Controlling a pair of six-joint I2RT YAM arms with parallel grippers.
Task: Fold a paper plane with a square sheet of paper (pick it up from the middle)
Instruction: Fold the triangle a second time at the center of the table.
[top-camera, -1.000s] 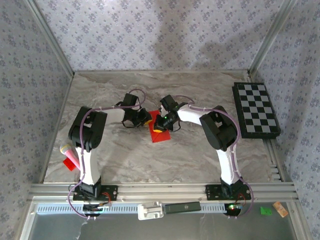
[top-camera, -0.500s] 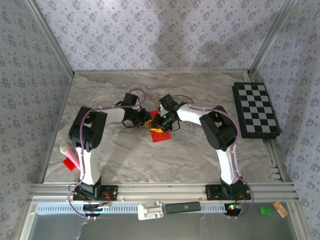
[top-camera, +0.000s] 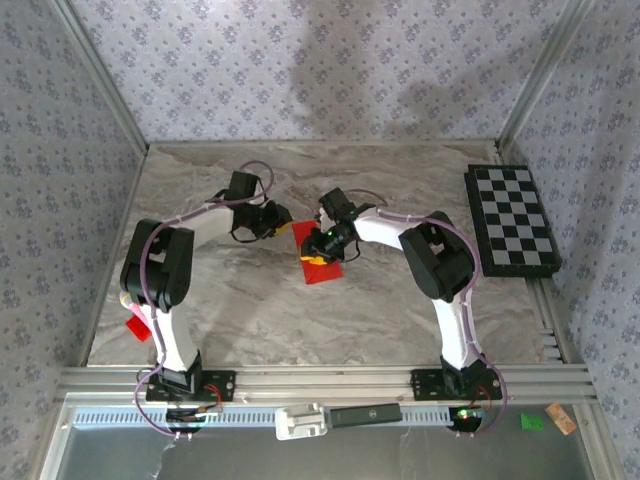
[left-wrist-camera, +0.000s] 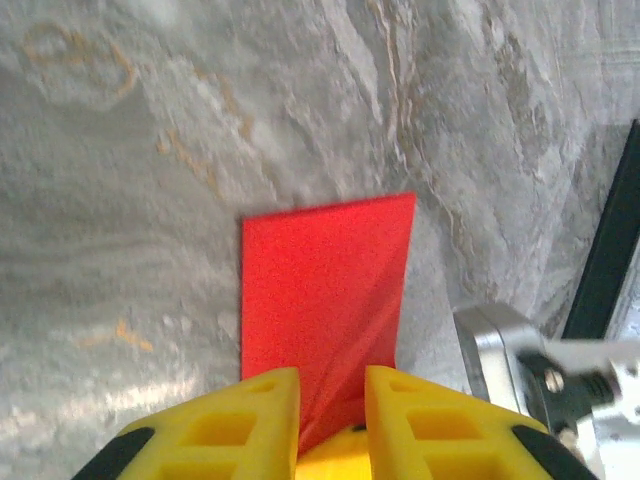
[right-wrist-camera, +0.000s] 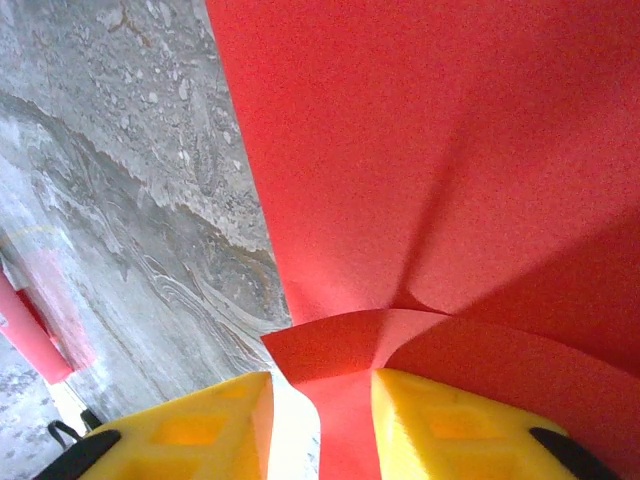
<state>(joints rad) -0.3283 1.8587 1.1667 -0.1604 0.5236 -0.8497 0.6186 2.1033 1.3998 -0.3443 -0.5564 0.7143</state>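
1. The square sheet of paper (top-camera: 322, 268) lies on the marble table (top-camera: 400, 320) near its middle, between the two arms. It is bright red and already creased into a smaller shape.
2. The left gripper (top-camera: 283, 222) is at the sheet's far left corner. The right gripper (top-camera: 318, 243) sits over the sheet's middle.
3. Left wrist view: the sheet (left-wrist-camera: 325, 280) lies flat on the marble, with a diagonal crease running toward the camera. Its near end narrows into the slot of the left gripper (left-wrist-camera: 332, 380).
4. The yellow fingers (left-wrist-camera: 240, 420) stand close together with a narrow gap. I cannot tell whether they pinch the paper.
5. Right wrist view: a raised fold of the sheet (right-wrist-camera: 430, 150) curls down into the right gripper (right-wrist-camera: 322, 385).
6. The jaws stand apart. The paper sits against one finger (right-wrist-camera: 450, 430), and a bright gap shows beside the other, so nothing is clamped.
7. A chequered board (top-camera: 512, 220) lies at the table's right edge, well apart from the sheet.
8. A small red scrap (top-camera: 138, 328) lies at the left edge, beside a pink object (top-camera: 133, 300).
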